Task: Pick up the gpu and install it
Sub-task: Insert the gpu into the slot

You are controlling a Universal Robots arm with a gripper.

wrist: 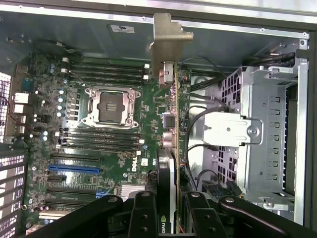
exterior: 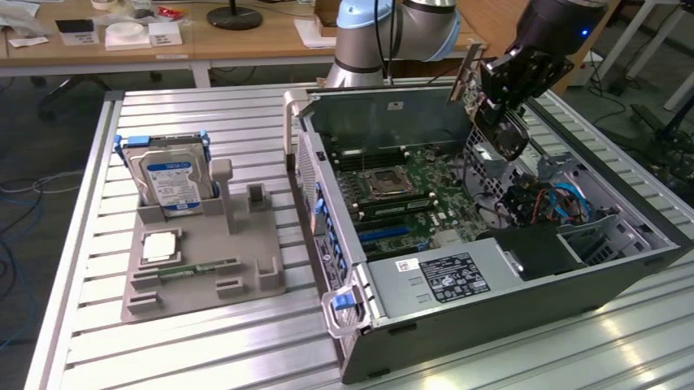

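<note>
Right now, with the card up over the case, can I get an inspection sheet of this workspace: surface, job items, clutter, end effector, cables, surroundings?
Surface: slatted metal table carrying an open computer case lying on its side.
Job's things: gpu held edge-on above the motherboard, not yet in a slot.
Clutter: grey holder on the case's exterior-view left, with an upright hard drive and a memory stick lying flat.
End effector: shut on the gpu, over the open case.
Cables: blue and dark cables inside the case.
Surroundings: wooden desks behind the table.
</note>
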